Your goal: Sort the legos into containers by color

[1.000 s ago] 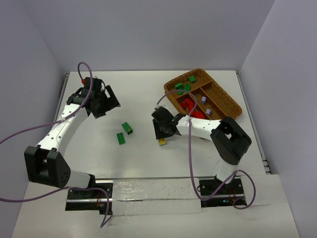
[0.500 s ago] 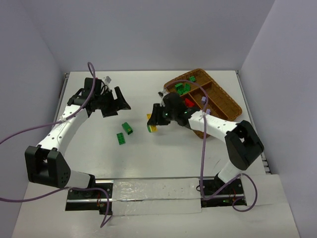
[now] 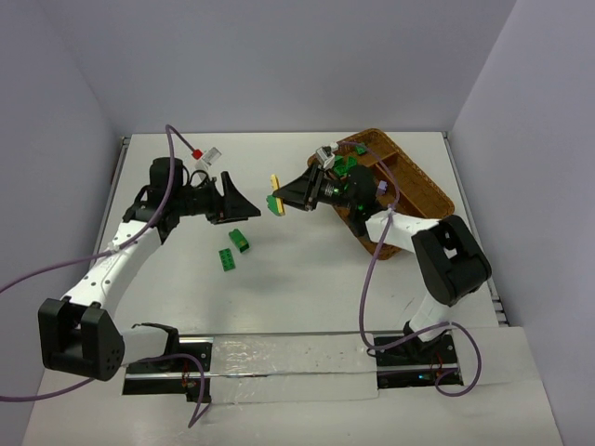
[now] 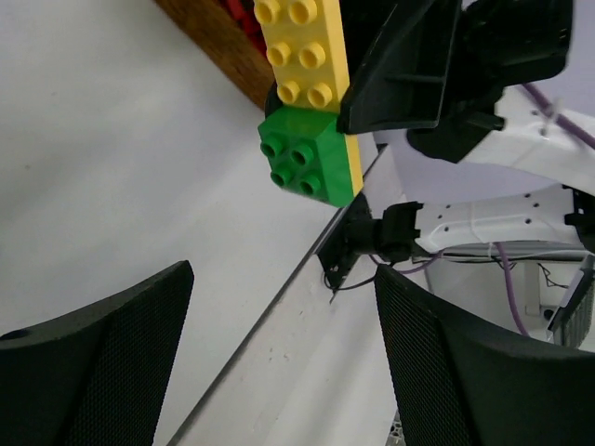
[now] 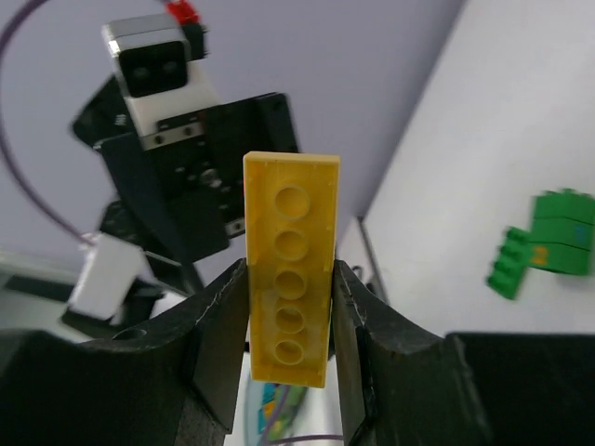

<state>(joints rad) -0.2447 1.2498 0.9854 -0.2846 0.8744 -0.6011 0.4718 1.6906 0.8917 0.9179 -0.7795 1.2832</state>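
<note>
My right gripper is shut on a long yellow lego plate and holds it in the air, left of the wicker tray. A small green brick is stuck to the yellow plate. My left gripper is open and empty. It faces the plate from the left, a short gap away. Its fingers stand wide apart. Two green legos lie on the table below the grippers. Green bricks and a lilac one lie in the tray's compartments.
The tray's brown edge shows behind the held plate in the left wrist view. The right arm reaches across the tray's near corner and hides part of it. Purple cables loop beside both arms. Walls close in the table's back and sides.
My right gripper has lifted the yellow plate off the table and carried it up and left. My left gripper has swung right to face it.
</note>
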